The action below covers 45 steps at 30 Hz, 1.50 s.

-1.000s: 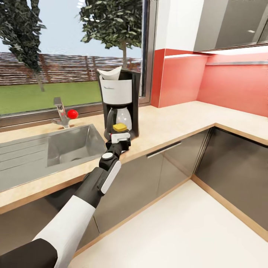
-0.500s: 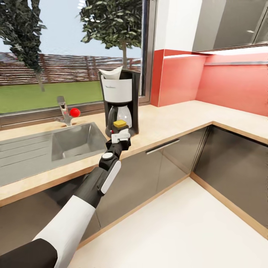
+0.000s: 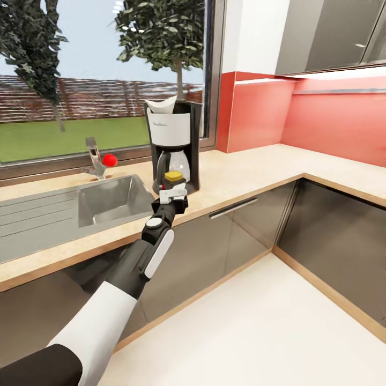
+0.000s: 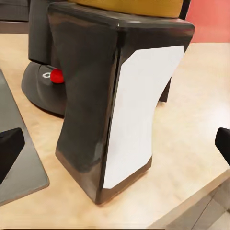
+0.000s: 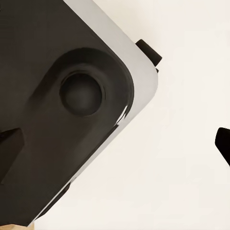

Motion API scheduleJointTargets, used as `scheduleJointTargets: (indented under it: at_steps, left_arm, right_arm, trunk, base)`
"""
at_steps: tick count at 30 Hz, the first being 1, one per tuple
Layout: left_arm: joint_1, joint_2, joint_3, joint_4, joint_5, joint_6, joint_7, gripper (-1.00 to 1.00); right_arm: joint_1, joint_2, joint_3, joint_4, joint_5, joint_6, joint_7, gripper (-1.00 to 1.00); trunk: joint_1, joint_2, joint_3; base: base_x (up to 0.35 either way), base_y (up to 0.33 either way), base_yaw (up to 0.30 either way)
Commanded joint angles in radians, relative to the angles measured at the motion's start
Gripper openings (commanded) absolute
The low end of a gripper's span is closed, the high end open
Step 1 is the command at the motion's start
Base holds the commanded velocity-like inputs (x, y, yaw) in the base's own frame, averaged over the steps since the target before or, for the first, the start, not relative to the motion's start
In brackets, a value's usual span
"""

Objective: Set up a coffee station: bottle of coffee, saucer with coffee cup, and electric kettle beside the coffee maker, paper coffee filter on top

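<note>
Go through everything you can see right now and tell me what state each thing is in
bottle of coffee: upright on the countertop, cap on, between the open fingers
left gripper: open, not gripping
coffee maker: upright on the countertop, carafe in place
paper coffee filter: sitting in the coffee maker's top
right gripper: open, empty

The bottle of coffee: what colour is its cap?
Yellow-gold; the bottle of coffee shows its cap best in the head view.

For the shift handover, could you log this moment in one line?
left gripper: open | bottle of coffee: standing on countertop, beside coffee maker
</note>
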Motion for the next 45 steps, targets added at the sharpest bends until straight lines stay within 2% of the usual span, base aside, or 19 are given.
scheduleJointTargets:
  at_steps: [1,16,42,45]
  left_arm:
    - [-0.001,0.0,-0.001,-0.001,0.008,0.003,0.008,1.0]
    - [-0.001,0.0,-0.001,-0.001,0.008,0.004,0.008,1.0]
    - [-0.001,0.0,-0.007,-0.019,0.012,0.005,0.006,1.0]
    - [-0.001,0.0,-0.008,-0.03,0.024,0.005,0.005,1.0]
  right_arm:
    - [-0.001,0.0,0.005,0.003,0.0,-0.008,0.0,1.0]
    - [-0.001,0.0,0.005,0.003,0.0,-0.008,0.0,1.0]
    - [-0.001,0.0,0.005,0.003,0.0,-0.008,0.0,1.0]
    - [-0.001,0.0,0.005,0.003,0.0,-0.008,0.0,1.0]
  trunk:
    - [0.0,-0.001,-0.001]
    - [0.0,-0.001,-0.001]
    - [0.0,-0.001,-0.001]
    - [0.0,-0.001,-0.001]
  base:
    - [-0.122,0.0,0.0]
    - [-0.158,0.0,0.0]
    - [-0.006,0.0,0.0]
    - [0.0,0.0,0.0]
